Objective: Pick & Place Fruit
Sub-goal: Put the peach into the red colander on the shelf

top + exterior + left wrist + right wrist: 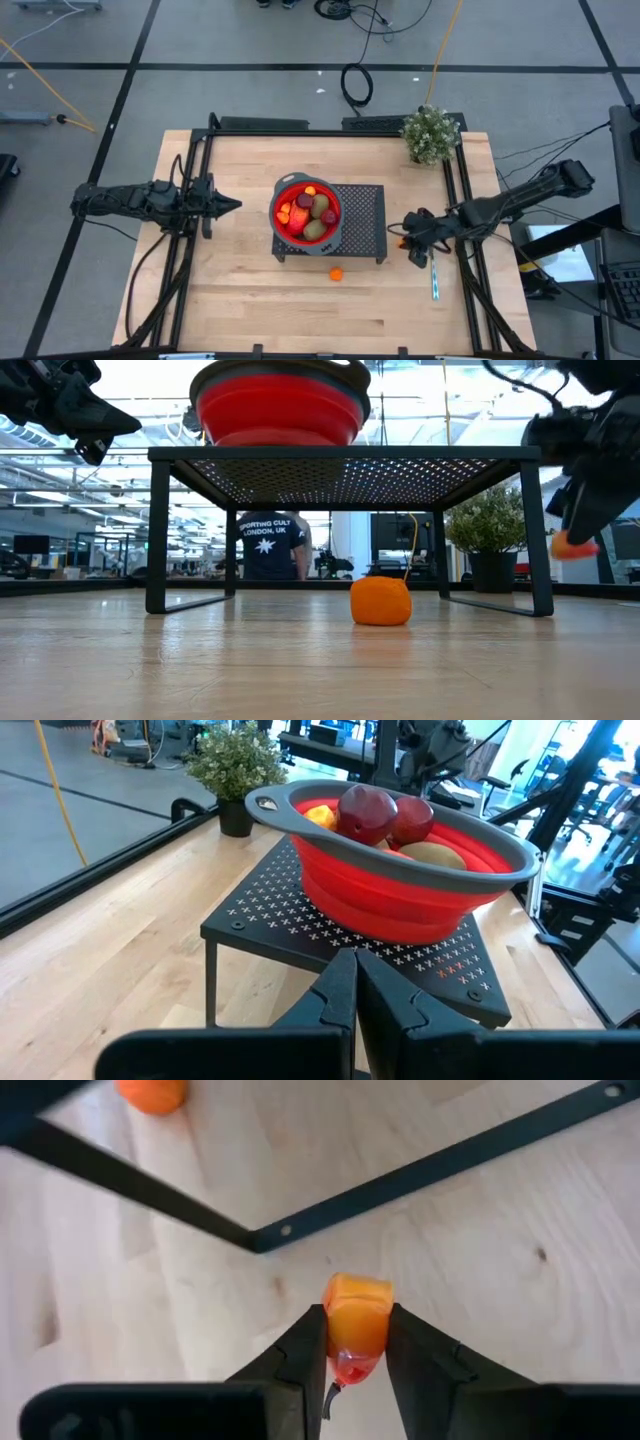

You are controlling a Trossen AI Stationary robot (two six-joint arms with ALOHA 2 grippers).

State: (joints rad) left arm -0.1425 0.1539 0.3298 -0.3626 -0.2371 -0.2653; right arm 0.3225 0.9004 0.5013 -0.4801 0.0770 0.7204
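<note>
Right gripper (356,1342) pinched on an orange fruit piece (357,1323), just right of the black rack (362,215) holding the red bowl (277,207). Lift straight up, clear the rack edge, release over the bowl. Left gripper (232,204) shut, idle left of rack.

Wooden table (240,290): rack (362,215), orange ball (336,272), plant (431,134), utensil (435,280).
</note>
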